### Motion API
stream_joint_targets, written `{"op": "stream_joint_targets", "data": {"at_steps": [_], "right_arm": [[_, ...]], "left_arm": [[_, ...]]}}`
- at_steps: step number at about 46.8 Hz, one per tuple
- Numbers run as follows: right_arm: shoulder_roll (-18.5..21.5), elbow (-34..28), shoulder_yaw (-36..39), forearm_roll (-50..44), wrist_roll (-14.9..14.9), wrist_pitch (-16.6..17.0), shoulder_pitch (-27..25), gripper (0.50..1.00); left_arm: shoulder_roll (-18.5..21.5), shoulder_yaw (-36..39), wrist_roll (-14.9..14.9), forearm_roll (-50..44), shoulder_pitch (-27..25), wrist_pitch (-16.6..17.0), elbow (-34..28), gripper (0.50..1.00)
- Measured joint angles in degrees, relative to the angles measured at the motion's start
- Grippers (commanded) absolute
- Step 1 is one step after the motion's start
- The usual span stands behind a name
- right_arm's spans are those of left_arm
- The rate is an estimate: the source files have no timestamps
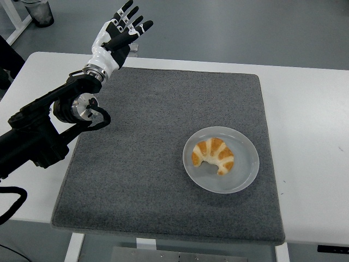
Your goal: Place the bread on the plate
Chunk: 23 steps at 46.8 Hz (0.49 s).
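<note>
Golden-brown with pale stripes, the bread (214,155) is a croissant and it lies on the plate (245,174), a little left of the plate's centre, its curved back toward the far side and its two tips pointing near. The plate stands on the right half of the grey mat (136,164), which covers the middle of the white tabletop (311,125). From this I judge that the task is done — the bread is where it should be. My left hand (115,34) is raised above the far left corner of the mat, well apart from the plate, with the fingers spread and holding nothing. The right arm I do not see at all. About handling, I judge the croissant to be light and soft, with a flaky crust that can crush or shed crumbs if it is pressed hard, so it needs only a gentle closing of the fingers. If I had to lift it again, I would take it across the thick middle part — not at the thin tips, which could break off or let it turn in the hand.
</note>
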Motion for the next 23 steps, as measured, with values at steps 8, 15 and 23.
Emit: {"op": "stream_joint_targets", "data": {"at_steps": [8,15,23], "right_arm": [[0.00,0.00,0.00,0.00,0.00,0.00,-0.05,0.952],[0.00,0.00,0.00,0.01,-0.02,0.00,-0.12,0.952],[0.00,0.00,0.00,0.03,-0.03,0.00,-0.16,0.952]], "left_arm": [[0.02,-3.02,0.04,-2.00,2.54,0.68,-0.74,1.000],[1.48,-3.66,0.44,-5.88,2.99,1.14,-1.03,1.000],[5.08,-3.88,0.58,-9.94,3.45,1.07,-1.00,1.000]]}}
